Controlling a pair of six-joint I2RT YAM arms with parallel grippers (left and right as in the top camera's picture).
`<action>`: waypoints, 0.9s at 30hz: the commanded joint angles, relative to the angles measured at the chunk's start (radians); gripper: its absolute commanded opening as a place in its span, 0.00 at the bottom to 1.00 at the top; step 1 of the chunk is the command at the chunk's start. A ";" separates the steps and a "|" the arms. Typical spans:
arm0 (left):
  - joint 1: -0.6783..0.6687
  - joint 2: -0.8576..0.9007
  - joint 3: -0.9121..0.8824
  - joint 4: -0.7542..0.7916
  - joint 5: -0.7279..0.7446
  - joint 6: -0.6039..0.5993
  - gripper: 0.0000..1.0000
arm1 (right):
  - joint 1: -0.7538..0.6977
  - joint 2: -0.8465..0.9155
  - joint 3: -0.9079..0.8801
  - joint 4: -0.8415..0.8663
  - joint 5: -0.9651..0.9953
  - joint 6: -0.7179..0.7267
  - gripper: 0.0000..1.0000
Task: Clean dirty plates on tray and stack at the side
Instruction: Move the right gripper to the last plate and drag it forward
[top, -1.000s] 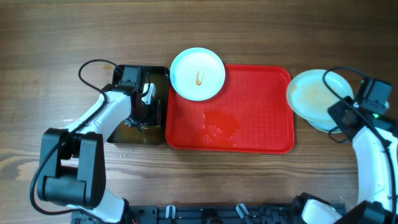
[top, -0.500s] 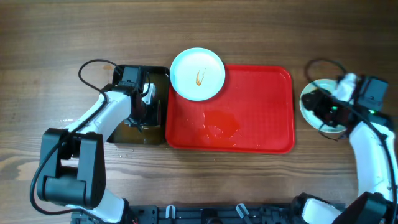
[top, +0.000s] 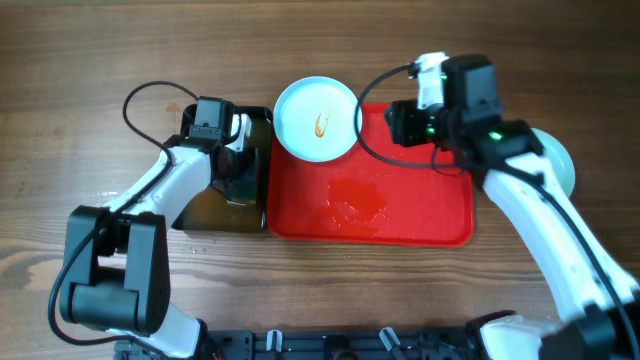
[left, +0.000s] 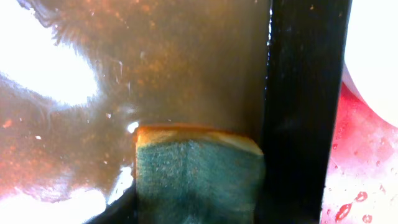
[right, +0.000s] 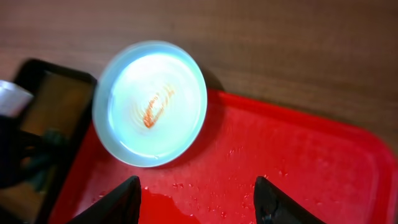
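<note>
One plate (top: 317, 119) with an orange-brown streak lies over the far left corner of the red tray (top: 420, 215); the right wrist view has the plate (right: 149, 102) ahead of my fingers. My right gripper (top: 395, 125) hovers open over the tray floor just right of that plate, its fingertips (right: 127, 199) wide apart and empty. Pale plates (top: 560, 165) rest on the table right of the tray, partly hidden by my right arm. My left gripper (top: 235, 160) is down in the black tray (top: 225, 230), closing in on the green sponge (left: 196, 174).
Brownish water fills the black tray, whose wall (left: 298, 112) stands between the sponge and the red tray. A wet puddle (top: 355, 200) spreads across the red tray's middle. A black cable (top: 150, 100) loops behind my left arm. The table is brown wood.
My right arm swung left from the plates beside the tray to just right of the streaked plate, its gripper now open and empty. My left gripper closed in on the sponge.
</note>
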 joint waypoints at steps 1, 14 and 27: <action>0.004 0.006 0.003 0.006 0.008 0.003 0.05 | 0.011 0.128 0.013 0.030 0.005 0.011 0.59; 0.003 0.006 0.003 -0.211 -0.032 -0.031 0.55 | 0.013 0.455 0.012 0.352 -0.185 0.150 0.60; 0.003 0.006 0.003 -0.218 -0.013 -0.031 0.52 | 0.050 0.539 0.012 0.258 -0.175 0.300 0.04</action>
